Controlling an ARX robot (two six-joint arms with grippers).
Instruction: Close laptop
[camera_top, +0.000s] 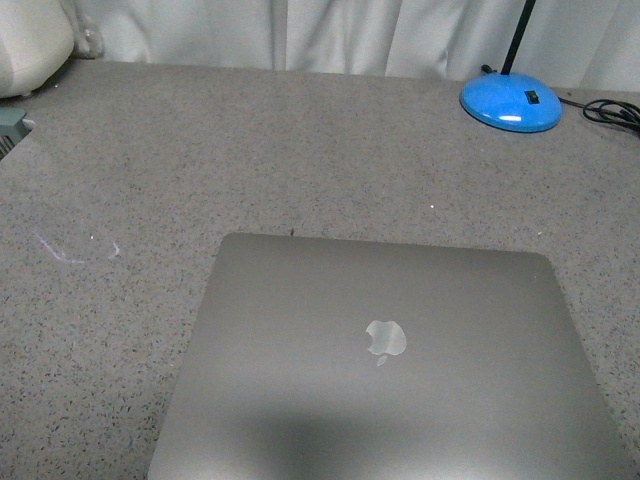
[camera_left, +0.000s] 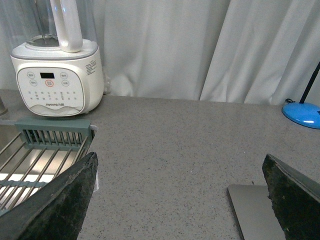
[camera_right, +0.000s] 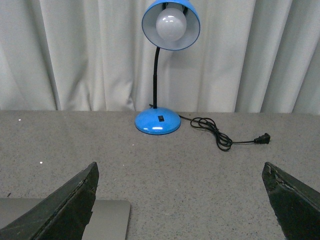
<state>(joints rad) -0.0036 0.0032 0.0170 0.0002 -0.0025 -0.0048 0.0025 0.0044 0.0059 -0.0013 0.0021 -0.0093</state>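
Already the large space-grey metal laptop (camera_top: 390, 360) lies flat on the speckled grey stone worktop (camera_top: 250, 150), lid down, its shiny apple logo (camera_top: 386, 338) facing up at the near edge of the front view. By that look the closing is done, with nothing left to press. Neither arm shows in the front view. Each wrist camera shows its own pincer spread wide and empty: the left pincer (camera_left: 180, 200) hovers over bare worktop with a corner of the laptop just beside one dark finger (camera_left: 292, 200), and the right pincer (camera_right: 180, 200) faces the far blue desk lamp (camera_right: 162, 75) and its black cord (camera_right: 225, 137). Off to the far left stand a white blender base (camera_left: 57, 80) and a grey drying rack (camera_left: 45, 150), well apart from the laptop.
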